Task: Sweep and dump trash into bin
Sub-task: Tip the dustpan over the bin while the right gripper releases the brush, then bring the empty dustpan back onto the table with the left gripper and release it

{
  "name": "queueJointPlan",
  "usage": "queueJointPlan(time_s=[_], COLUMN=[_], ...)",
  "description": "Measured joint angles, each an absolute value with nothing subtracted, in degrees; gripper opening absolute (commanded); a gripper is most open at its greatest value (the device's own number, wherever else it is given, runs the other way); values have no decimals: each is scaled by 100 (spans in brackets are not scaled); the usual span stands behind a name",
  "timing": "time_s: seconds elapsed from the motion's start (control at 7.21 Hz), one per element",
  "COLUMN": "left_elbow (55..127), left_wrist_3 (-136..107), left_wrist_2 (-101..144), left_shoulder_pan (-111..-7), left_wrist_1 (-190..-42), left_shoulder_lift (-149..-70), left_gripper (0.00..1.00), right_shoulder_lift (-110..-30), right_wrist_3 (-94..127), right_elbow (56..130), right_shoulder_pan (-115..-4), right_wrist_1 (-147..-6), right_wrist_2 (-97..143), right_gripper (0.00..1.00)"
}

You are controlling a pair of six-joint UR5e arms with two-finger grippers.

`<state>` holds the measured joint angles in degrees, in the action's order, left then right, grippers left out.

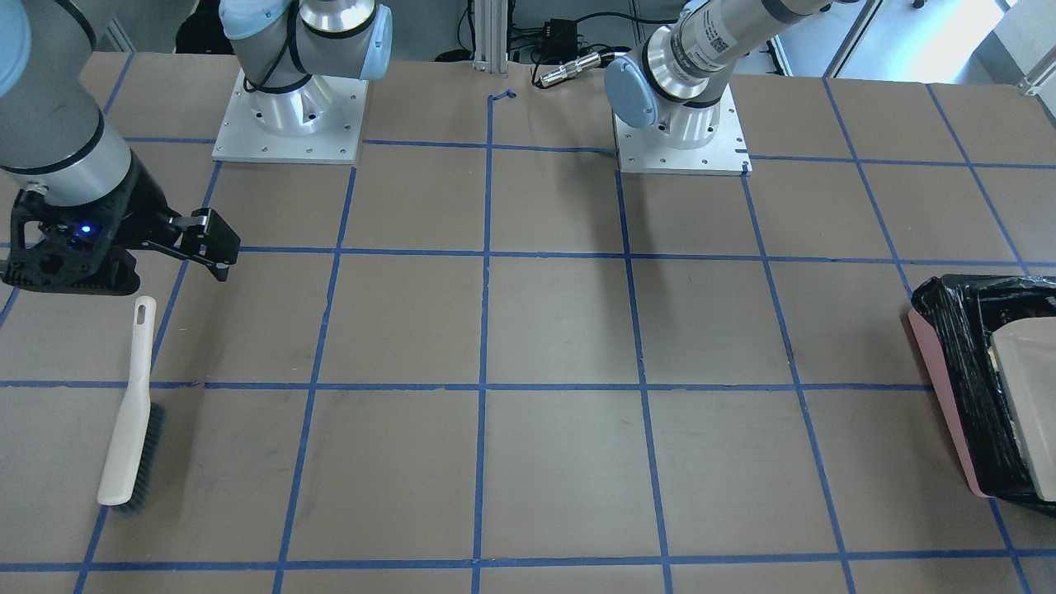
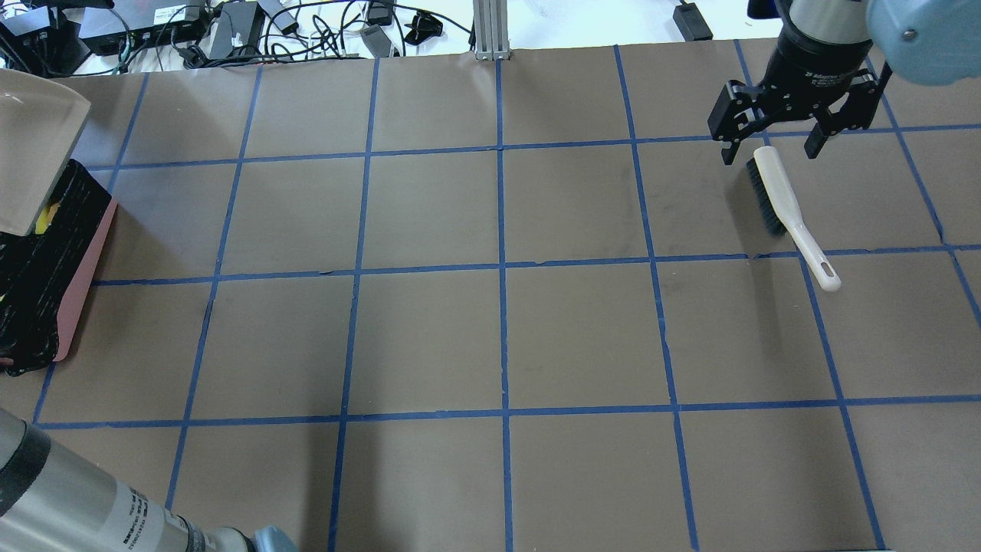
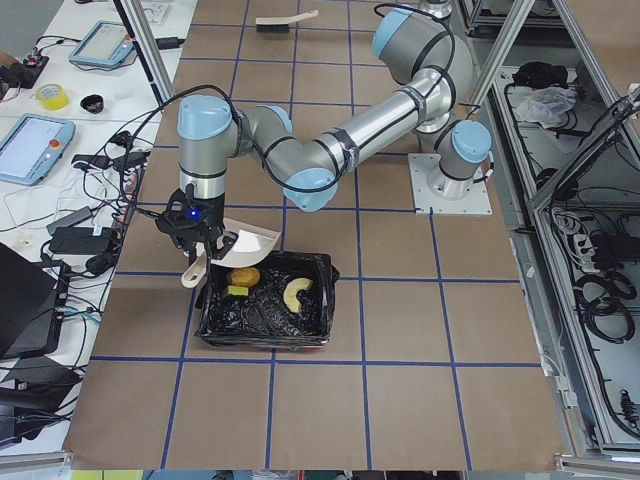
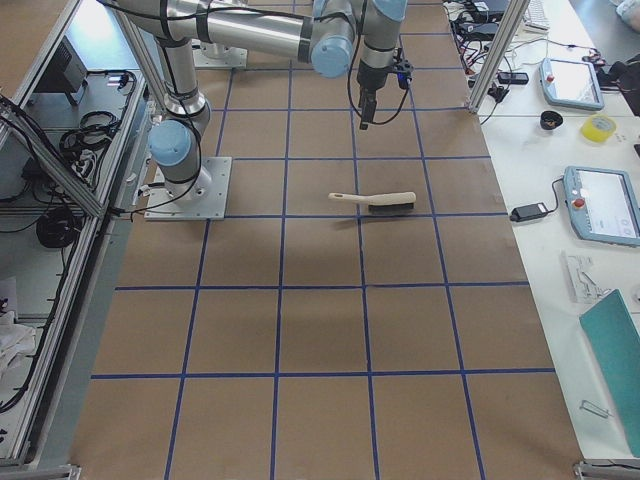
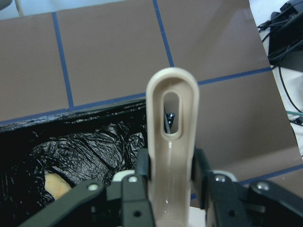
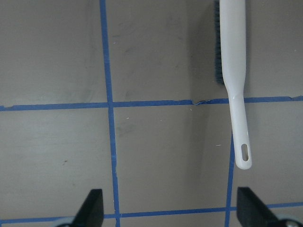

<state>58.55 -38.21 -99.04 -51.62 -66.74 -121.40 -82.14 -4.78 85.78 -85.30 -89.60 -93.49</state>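
Observation:
My left gripper (image 5: 171, 176) is shut on the handle of the beige dustpan (image 5: 171, 137) and holds it tilted over the bin (image 3: 322, 318), a pink container (image 1: 949, 388) lined with a black bag. Inside the bin lie the golden-brown lump (image 3: 243, 276), the yellow wedge (image 3: 237, 292) and the pale crescent rind (image 3: 297, 291). The dustpan also shows in the overhead view (image 2: 31, 146) over the bin (image 2: 80, 261). My right gripper (image 2: 772, 149) is open and empty, hovering above the handle end of the white brush (image 2: 782, 207).
The brush (image 1: 128, 429) lies flat on the brown table with blue tape lines, on my right side. It also shows in the right wrist view (image 6: 234, 71). Cables and electronics (image 2: 230, 27) sit beyond the far edge. Both arm bases stand at my edge.

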Motion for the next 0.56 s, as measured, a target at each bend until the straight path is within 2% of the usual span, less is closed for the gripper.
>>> queueJointPlan(time_s=[0.56], left_elbow=[5925], left_wrist_3=[-4530], left_wrist_2=[-9484], left_shoulder_pan=[-5863], left_wrist_1=[-7265], left_shoulder_lift=[-12376], left_gripper=[0], right_shoulder_lift=[-8197], right_wrist_3=[87], right_elbow=[8530], right_shoulder_pan=[-9051], right_wrist_1=[-8970], right_wrist_2=[-9125], right_gripper=[100])
